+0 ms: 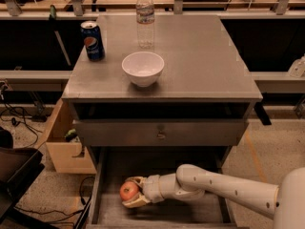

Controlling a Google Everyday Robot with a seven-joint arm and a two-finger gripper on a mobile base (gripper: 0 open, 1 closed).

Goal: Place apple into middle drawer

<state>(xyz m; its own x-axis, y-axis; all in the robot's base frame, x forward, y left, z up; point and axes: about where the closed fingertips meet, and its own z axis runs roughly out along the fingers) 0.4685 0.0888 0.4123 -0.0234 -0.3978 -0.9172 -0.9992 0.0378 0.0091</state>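
Inside the middle drawer, gripper with fingers snug around the apple.

One brand mark is made out, on the drink can.

The Pepsi globe logo is shown on the blue can; the water bottle label cannot be read. No marking is seen on the gripper, which is clasped around the apple inside the middle drawer.

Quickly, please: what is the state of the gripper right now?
Gripper: closed on the apple, low inside the open drawer.
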